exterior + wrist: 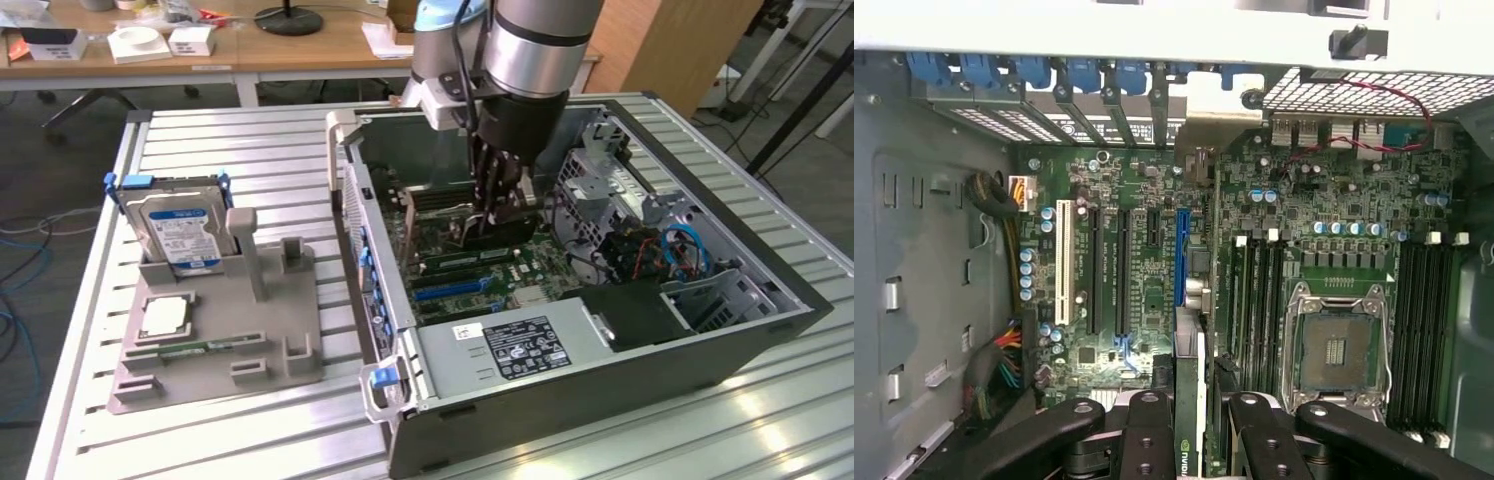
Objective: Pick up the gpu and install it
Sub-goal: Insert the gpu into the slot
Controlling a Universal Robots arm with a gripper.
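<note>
end effector point(1192, 440): clenched on the gpu point(1191, 395). The card sits edge-on between the two black fingers point(1146, 435); I see the green board edge and a logo strip in the gap.
arm point(534, 40): drops from the upper centre of the exterior view into the open case point(747, 330).
gpu position: inside the case, mid-frame in the exterior view, standing on its long edge low over the motherboard point(1144, 190).
alignment: the wrist view puts the card roughly in line with the blue slot point(1181, 255). I can't tell whether the contacts touch it.
handling (my read): light and stiff, but fragile. Bare circuit board, exposed edge contacts, small parts on the faces. The flat faces look smooth, so it could slip or pivot in a narrow pinch.
grip point (my read): across the two flat faces near mid-length and by the upper edge, which is about where I have it. That keeps the fingers off the contact edge and the metal bracket end.
neighbours: memory slots lie between the card and the empty CPU socket point(1336, 350), so clearance beside the fingers is tight.
outside the case: the hard drive point(180, 228) stands in the grey fixture point(267, 350) on the exterior view's left. A memory stick point(203, 347) lies flat in it, lower left of the frame. All of this sits on the slatted tabletop point(254, 150).
</note>
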